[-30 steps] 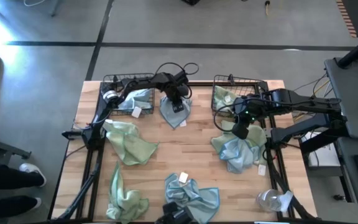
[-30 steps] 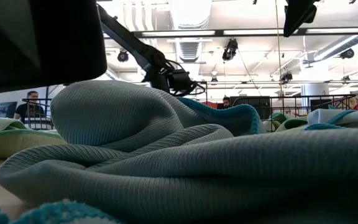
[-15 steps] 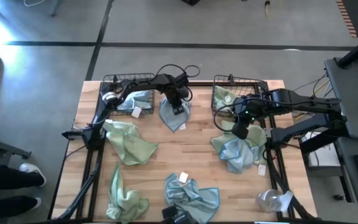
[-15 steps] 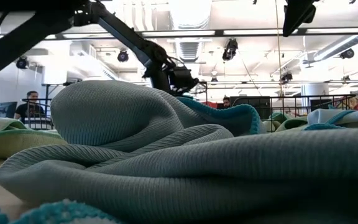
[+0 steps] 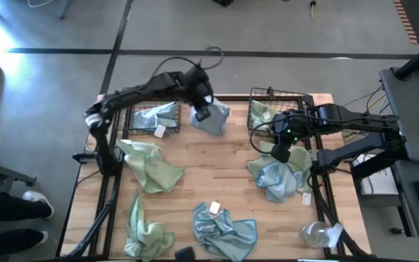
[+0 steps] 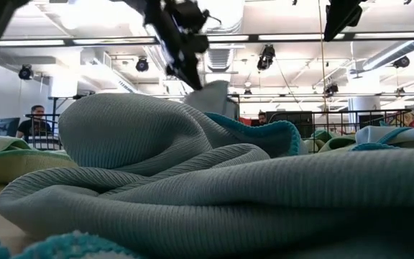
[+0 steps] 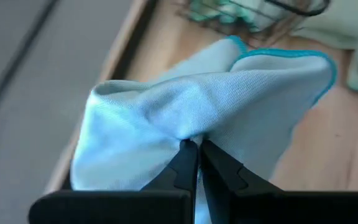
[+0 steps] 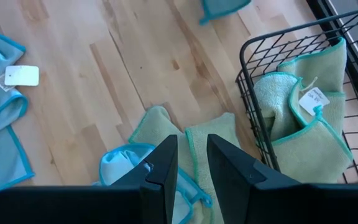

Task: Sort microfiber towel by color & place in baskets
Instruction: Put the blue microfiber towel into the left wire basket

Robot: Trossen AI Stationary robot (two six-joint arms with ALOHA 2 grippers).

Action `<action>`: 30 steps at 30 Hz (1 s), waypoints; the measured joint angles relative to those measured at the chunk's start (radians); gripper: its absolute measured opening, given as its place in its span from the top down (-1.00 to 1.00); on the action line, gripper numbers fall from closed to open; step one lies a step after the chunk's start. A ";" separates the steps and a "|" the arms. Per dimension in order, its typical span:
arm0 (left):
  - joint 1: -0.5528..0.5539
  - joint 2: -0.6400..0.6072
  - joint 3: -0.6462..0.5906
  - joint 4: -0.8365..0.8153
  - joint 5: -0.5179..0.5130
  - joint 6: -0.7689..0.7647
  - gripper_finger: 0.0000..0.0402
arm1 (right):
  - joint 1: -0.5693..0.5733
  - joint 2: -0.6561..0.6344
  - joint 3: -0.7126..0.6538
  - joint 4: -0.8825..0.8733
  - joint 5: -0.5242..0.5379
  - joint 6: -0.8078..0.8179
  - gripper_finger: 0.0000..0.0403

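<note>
Grey concrete floor (image 5: 49, 73), white ceiling ducts (image 6: 218, 14), strip lights (image 6: 70, 42).

Light blue towel (image 5: 214, 116) hangs pinched, between baskets (image 5: 150, 116); others scattered.

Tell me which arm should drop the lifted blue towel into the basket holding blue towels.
Left. Its gripper is already shut on the light blue towel, held beside the left basket. The right gripper hovers empty over the towel pile by the right basket of green towels.
</note>
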 joint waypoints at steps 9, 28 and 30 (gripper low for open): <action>0.021 -0.183 0.000 -0.219 -0.379 -0.016 1.00 | 0.000 0.000 0.000 0.000 0.000 -0.014 0.59; 0.073 -0.429 -0.001 -0.608 -0.621 -0.187 1.00 | 0.000 0.000 0.000 0.000 -0.001 -0.015 0.59; 0.076 -0.449 -0.002 -0.619 -0.621 -0.197 1.00 | 0.000 0.000 0.000 0.000 -0.001 -0.015 0.59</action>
